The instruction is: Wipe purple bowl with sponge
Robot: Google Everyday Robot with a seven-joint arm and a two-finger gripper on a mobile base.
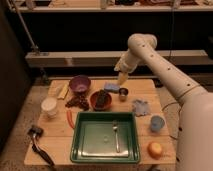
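The purple bowl (80, 84) stands upright at the back of the wooden table (145, 90), left of centre. A blue sponge-like pad (111, 87) lies to its right, near the table's back edge. A flat yellow piece (62, 90) lies to the left of the bowl. My gripper (122, 78) hangs on the white arm (155, 55) that comes in from the right. It points down, just above and slightly right of the blue pad, and is apart from the bowl. I see nothing held in it.
A brown bowl (100, 100) with dark contents, grapes (76, 103) and a small metal can (123, 93) lie mid-table. A green tray (82, 145) holding a utensil (116, 135) fills the front. A white cup (49, 106), black brush (39, 142), blue cloth (141, 106), blue cup (156, 123) and orange fruit (155, 149) lie around it.
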